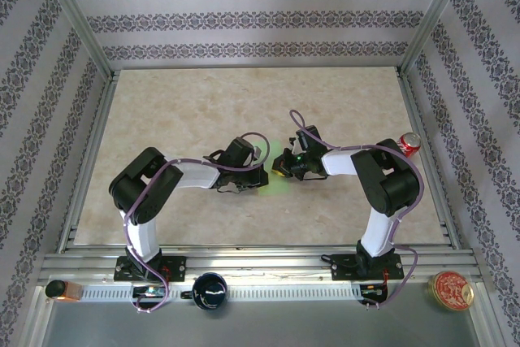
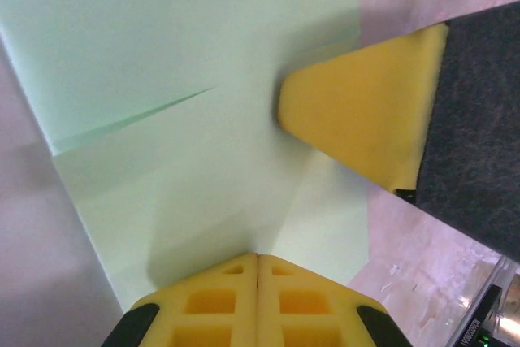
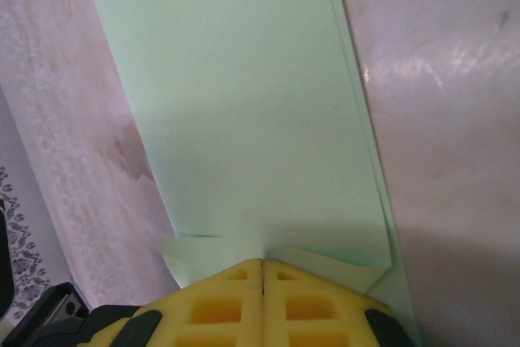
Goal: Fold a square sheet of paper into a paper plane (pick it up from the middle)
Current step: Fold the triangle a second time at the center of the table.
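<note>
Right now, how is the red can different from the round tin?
The red can stands upright on the table by its right edge; the round tin lies flat on the near ledge, off the table. The can is narrow and tall with a silver top; the tin is wide and low with a gold rim. Both show red.

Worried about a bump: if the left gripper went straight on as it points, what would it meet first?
The green paper, right at the tips of the left gripper; the right gripper sits beside that line, probably missed.
</note>
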